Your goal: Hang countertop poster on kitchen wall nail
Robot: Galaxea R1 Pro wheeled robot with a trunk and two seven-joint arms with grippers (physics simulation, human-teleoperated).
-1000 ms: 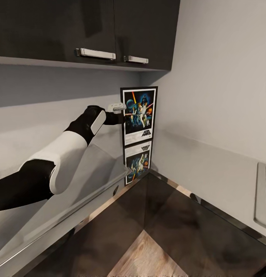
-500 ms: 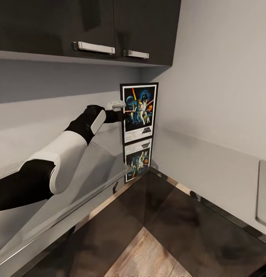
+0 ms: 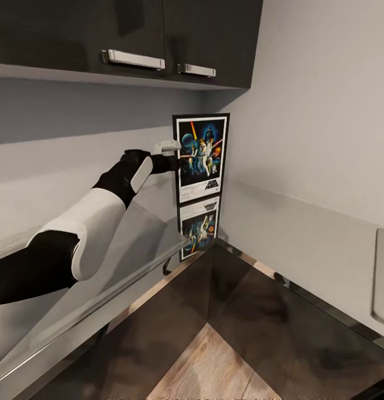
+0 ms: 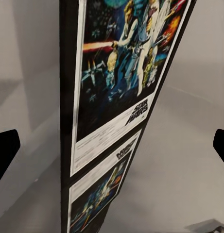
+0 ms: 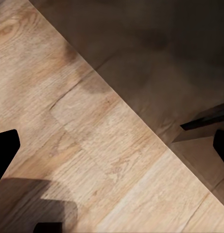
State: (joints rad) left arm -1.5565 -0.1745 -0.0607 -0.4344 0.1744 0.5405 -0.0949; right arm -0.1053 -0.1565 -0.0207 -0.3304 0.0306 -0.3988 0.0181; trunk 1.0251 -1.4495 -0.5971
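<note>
Left jaws: tips spread wide in left wrist view, one poster between them; grip contact cannot be told. Right jaws: spread, nothing between, over wood floor. One poster upright in corner, lower edge near glossy tabletop, mirrored there. Two cabinet handles above. One arm reaching.

one poster, two cabinet handles, one countertop
</note>
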